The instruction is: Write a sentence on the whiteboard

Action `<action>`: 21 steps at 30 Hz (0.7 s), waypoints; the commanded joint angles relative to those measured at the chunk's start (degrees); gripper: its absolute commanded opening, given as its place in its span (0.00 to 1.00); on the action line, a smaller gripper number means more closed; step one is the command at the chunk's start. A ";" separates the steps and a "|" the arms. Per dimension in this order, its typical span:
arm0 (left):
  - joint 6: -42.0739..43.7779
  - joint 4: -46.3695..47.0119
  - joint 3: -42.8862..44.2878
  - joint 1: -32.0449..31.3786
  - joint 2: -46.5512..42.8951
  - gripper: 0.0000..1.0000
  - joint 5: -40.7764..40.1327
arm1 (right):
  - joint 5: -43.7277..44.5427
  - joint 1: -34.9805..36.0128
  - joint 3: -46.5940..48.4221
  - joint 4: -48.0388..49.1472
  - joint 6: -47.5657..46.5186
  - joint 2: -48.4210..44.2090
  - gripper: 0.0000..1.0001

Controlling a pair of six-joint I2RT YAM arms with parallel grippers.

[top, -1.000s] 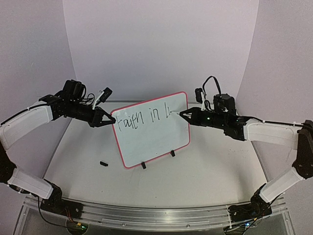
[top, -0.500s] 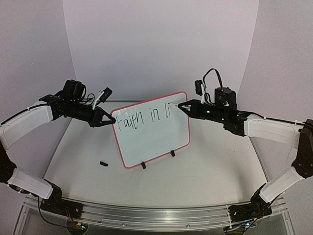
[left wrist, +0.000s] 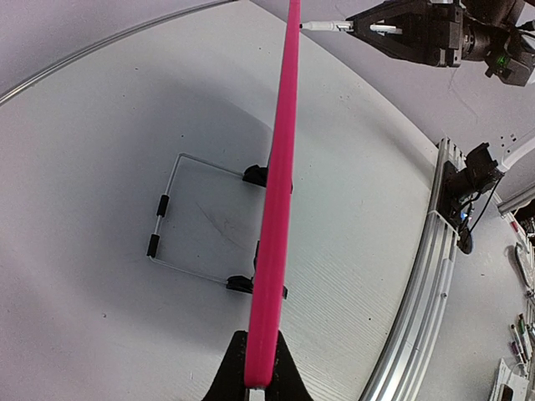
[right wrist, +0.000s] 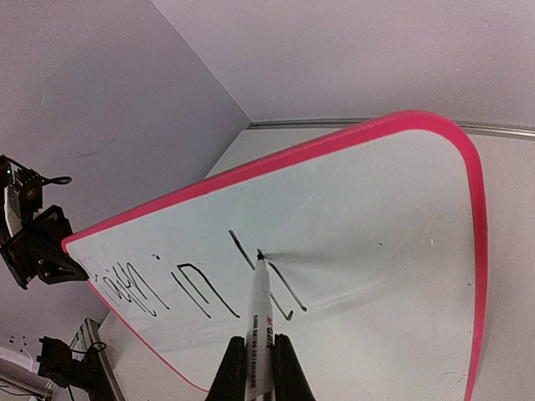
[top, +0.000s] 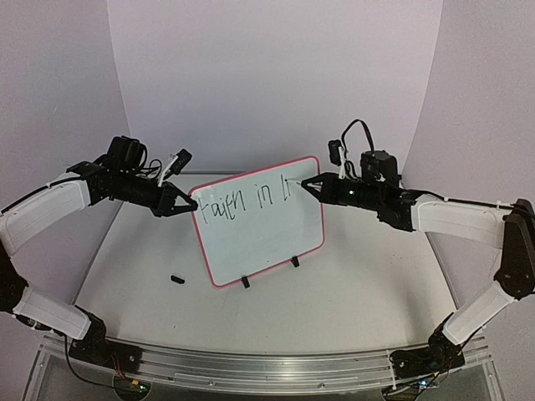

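Gripping one whiteboard [top: 261,238], one marker [right wrist: 261,311]

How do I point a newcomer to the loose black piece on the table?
Find the whiteboard, pink-framed, standing mid-table. From its lower left corner look left along the table: the small black piece lies there. Unlike the board's two black clip feet, it lies alone, touching nothing.

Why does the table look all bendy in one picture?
Left wrist view: the wide lens bends the table, and the board shows only as a pink strip. Right wrist view: sharp, faint shadow beside the pen tip. Top view: writing small and soft.
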 commanded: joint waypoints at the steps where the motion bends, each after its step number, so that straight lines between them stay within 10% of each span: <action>1: 1.67 0.24 -0.70 -0.02 0.90 0.00 -2.40 | 0.73 -0.19 0.69 2.65 -0.66 -2.78 0.00; 21: 1.67 0.17 -0.70 -0.03 0.81 0.00 -2.40 | 3.13 -1.13 -0.81 2.30 -0.76 -4.05 0.00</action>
